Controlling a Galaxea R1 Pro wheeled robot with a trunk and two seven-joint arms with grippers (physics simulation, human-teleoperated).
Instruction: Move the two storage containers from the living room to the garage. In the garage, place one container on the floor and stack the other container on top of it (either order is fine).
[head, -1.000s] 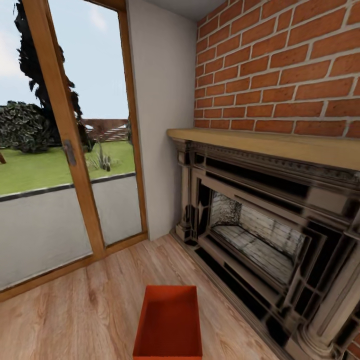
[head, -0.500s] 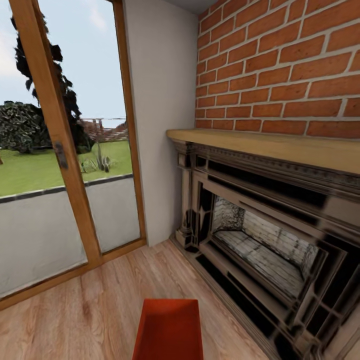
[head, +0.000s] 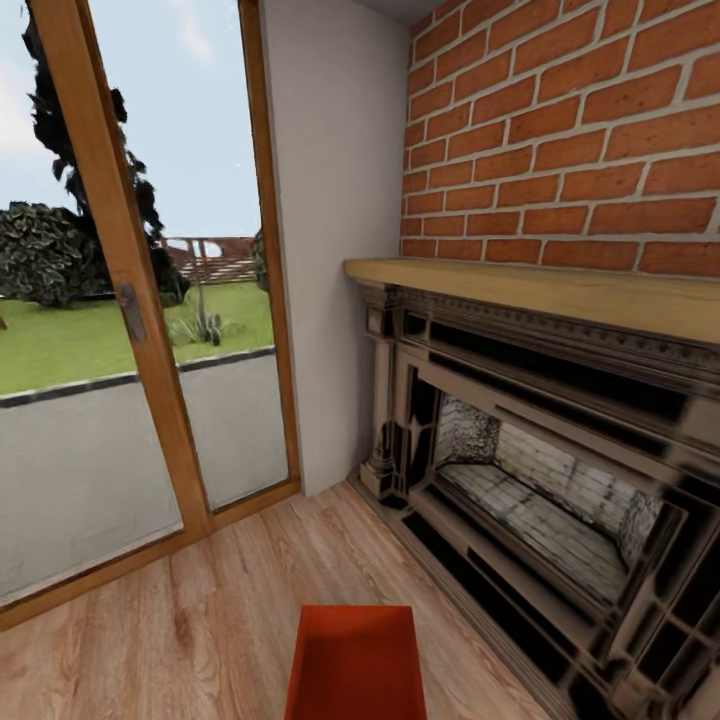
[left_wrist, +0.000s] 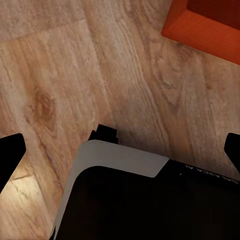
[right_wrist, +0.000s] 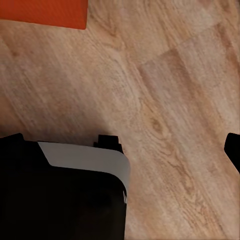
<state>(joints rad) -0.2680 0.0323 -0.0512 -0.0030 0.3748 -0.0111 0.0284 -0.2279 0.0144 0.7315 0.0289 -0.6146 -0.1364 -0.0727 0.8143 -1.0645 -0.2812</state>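
I'm seeing one orange-red open-top plastic bin (head: 356, 662) sitting on the light wood plank floor (head: 200, 620) beside the ornate dark fireplace (head: 540, 480); both grippers are hanging spread wide, gripping nothing.

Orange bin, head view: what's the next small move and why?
Probably tilt the head down a little, or back off slightly. The orange bin sits on the wood plank floor at the head view's bottom edge, its near end cut off, beside the fireplace. Both wrist views catch just an edge of it, with each hand's fingers spread wide over bare floor, so no grasp is lined up yet.
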